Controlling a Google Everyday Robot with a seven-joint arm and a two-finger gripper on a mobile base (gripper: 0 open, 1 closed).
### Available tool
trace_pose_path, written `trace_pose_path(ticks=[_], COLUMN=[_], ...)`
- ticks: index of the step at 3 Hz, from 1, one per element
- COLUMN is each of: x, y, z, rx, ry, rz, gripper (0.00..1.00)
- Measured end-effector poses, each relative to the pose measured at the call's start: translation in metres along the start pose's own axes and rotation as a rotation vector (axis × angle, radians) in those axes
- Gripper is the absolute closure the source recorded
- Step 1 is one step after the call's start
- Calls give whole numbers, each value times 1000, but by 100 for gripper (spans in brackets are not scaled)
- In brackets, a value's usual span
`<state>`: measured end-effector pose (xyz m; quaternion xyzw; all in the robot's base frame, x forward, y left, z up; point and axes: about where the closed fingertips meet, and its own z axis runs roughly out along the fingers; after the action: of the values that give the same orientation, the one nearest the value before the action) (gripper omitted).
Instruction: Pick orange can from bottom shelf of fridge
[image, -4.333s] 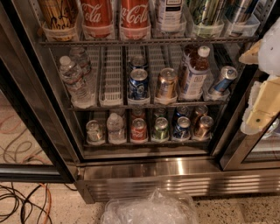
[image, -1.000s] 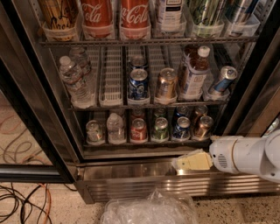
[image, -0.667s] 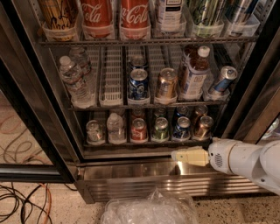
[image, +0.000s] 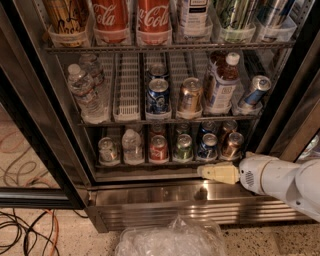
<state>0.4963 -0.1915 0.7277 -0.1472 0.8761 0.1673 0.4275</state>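
One blue can beside orange can, hand below both.

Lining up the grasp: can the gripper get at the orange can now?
Probably yes: the orange can stands front-most in its lane on the bottom shelf, nothing before it. The gripper sits below and left of it and must rise.

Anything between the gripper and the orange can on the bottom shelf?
Nothing visible does. The gripper is low in front of the fridge, just under the bottom shelf; the orange can stands at the front of the rightmost lane, above it and a little right. A blue can stands close beside it in the next lane.
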Motion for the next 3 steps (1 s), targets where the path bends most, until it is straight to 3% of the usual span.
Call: trace_pose_path(ticks=[1,2,3], x=[0,0,8], y=[-6,-32,-65], z=[8,22,20], rx=[29,93,188], ry=[-32,-145,-286], rz=[27,76,115], gripper=[0,0,0])
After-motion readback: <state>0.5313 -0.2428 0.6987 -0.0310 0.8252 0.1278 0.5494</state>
